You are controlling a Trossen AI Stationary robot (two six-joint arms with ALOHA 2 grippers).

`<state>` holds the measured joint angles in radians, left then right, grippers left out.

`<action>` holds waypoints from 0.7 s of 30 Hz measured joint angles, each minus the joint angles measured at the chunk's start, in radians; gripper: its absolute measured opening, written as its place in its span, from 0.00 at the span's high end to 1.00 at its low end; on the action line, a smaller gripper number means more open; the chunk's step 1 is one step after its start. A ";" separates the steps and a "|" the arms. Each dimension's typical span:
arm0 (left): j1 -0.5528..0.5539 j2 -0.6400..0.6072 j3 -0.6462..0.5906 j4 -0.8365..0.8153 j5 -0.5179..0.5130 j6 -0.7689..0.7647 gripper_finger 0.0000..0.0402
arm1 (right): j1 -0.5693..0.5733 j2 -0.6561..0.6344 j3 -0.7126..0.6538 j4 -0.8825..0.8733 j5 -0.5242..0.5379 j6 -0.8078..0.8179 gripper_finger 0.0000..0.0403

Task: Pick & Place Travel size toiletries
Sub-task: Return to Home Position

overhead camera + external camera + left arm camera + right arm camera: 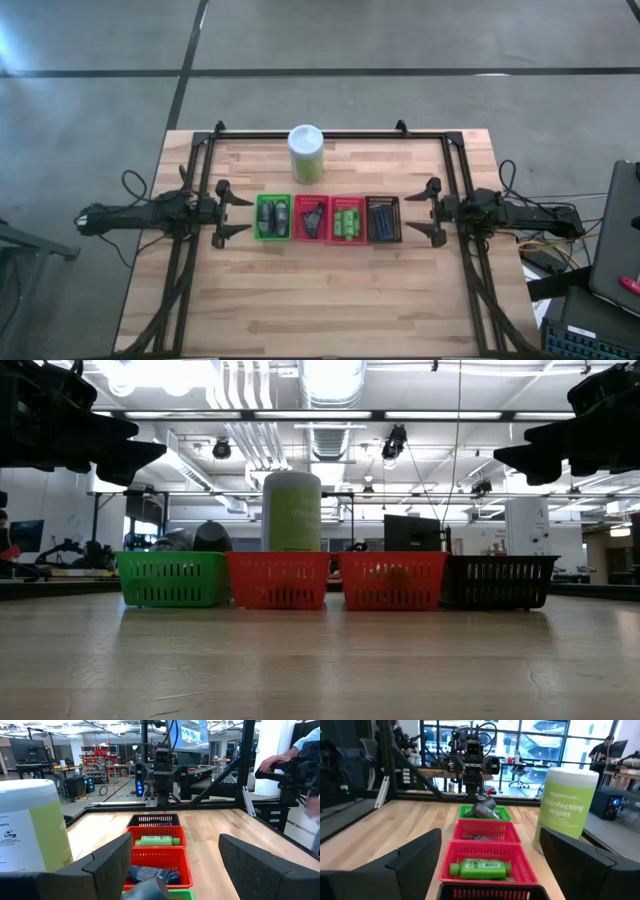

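We find the left gripper (236, 212) hanging above the bench (330, 300) near its left edge, fingers spread wide apart and holding nothing. The right gripper (424, 212) mirrors it near the right edge, likewise spread wide and empty. In the low view both sit well above the basket tops. Each gripper points inward at a row of four baskets standing side by side across the middle of the bench.

Nearest the left gripper we see the green basket (273, 197), which holds the dark grey bottles (273, 217). Beside it, the first red basket (311, 198) holds the dark packets (313, 221). The second red basket (347, 198) holds the green bottles (347, 223), lying flat. The black basket (383, 198), nearest the right gripper, holds the blue sticks (383, 220).

Behind the first red basket, toward the far edge of the bench and apart from the row, the white-and-green canister (306, 152) stands upright.
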<state>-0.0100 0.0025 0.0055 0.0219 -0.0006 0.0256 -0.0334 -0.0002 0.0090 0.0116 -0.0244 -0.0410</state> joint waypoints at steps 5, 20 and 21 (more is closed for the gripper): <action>0.000 0.000 0.000 0.000 0.000 0.000 0.25 | 0.000 0.000 0.000 0.000 -0.002 0.076 0.13; 0.000 0.000 0.000 0.000 0.000 0.000 0.25 | 0.000 0.004 0.000 0.000 -0.002 0.164 0.15; 0.000 0.000 0.000 0.000 0.000 0.000 0.25 | 0.000 0.005 0.000 0.000 -0.002 0.164 0.16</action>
<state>-0.0099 0.0025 0.0055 0.0219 -0.0006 0.0257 -0.0330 0.0044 0.0090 0.0116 -0.0265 0.1226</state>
